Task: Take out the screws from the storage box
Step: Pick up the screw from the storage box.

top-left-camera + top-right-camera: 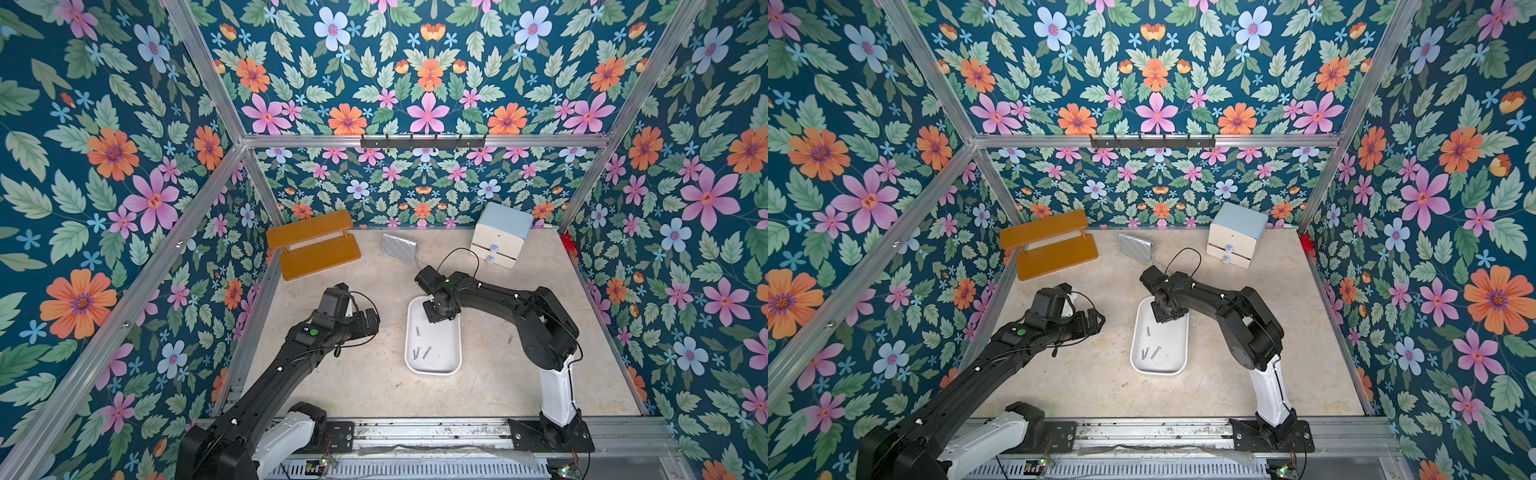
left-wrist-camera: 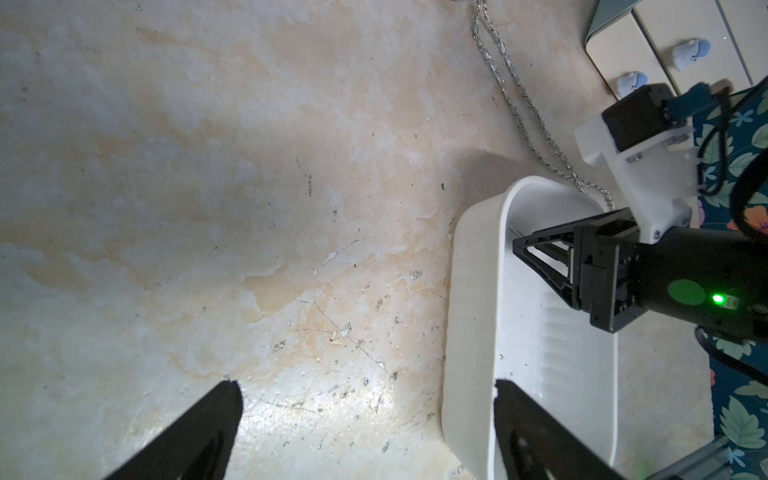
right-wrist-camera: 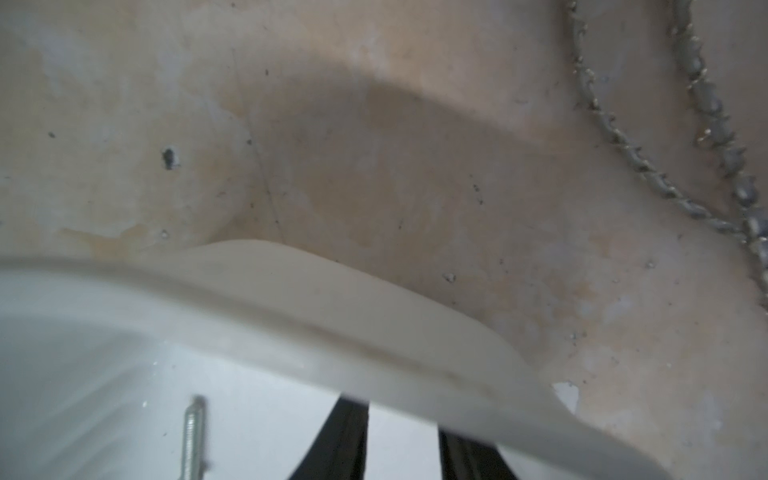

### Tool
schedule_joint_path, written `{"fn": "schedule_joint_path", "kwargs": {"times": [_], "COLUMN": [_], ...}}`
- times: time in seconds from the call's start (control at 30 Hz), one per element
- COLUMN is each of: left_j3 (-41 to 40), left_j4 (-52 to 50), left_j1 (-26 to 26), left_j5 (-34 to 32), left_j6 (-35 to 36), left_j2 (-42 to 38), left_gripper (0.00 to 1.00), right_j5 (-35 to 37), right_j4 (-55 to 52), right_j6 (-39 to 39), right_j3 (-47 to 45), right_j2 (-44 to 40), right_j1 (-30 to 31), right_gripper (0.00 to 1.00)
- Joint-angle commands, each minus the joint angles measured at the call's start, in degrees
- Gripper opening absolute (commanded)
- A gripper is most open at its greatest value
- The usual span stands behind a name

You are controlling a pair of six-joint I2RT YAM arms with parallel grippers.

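Right pincer [image 1: 439,311] of mine points nose-down into the far end of the storage box [image 1: 446,347]. Its jaws are parted a bit and I can't spot anything between them, though my right wrist cam loses the very tips behind the box rim [image 3: 291,316]. The screws [image 1: 417,331] lie on the box floor behind the pincer, toward my base: a single one close by, then a small cluster [image 1: 420,353] further back, none touching it. The right wrist cam catches just one screw [image 3: 193,436], off to the side of the black fingers [image 3: 345,432]. A top view shows another screw [image 1: 509,338] out on the table [image 1: 353,386] beside my right arm, which neither wrist cam takes in. The left wrist cam gets the right pincer [image 2: 517,245] side-on inside the box, plus a chain [image 2: 519,99] running past the box's far end. Right arm: upper part upright, elbow folded, forearm reaching over, wrist bent down. Left pincer [image 2: 365,388] is spread wide, empty, over bare table beside the box's long wall.
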Motion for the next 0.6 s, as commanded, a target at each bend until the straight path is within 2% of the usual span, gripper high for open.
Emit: {"fn": "schedule_joint_path", "kwargs": {"times": [0.0,0.17,0.27,0.37,0.53,0.57], "left_j3": [0.1,0.1,0.1,0.2,0.5,0.6], "left_j4": [0.1,0.1,-0.1,-0.1,-0.2,-0.2], "left_j1": [0.1,0.1,0.0,0.1,0.1,0.1], "left_j5": [-0.8,-1.0,-1.2,-1.1,-0.5,-0.4], "left_j6": [0.6,0.4,0.4,0.3,0.2,0.2], "left_j2": [-0.1,-0.1,-0.1,-0.4,-0.6,-0.6], "left_gripper": [0.99,0.99,0.99,0.99,0.99,0.99], "right_j5": [-0.3,-4.1,-5.6,-5.5,-4.6,-4.8], "right_j4": [-0.6,-0.5,-0.2,-0.2,-0.2,-0.2], "right_j6": [-0.4,-0.4,-0.3,0.3,0.7,0.8], "right_j3": [-0.2,0.1,-0.1,-0.5,-0.6,-0.5], "right_j2": [0.4,2.0,2.5,2.6,2.4,2.3], "right_j1": [-0.4,-0.4,-0.5,-0.5,-0.5,-0.5], "right_gripper": [0.37,0.39,0.34,0.25,0.0,0.0]}}
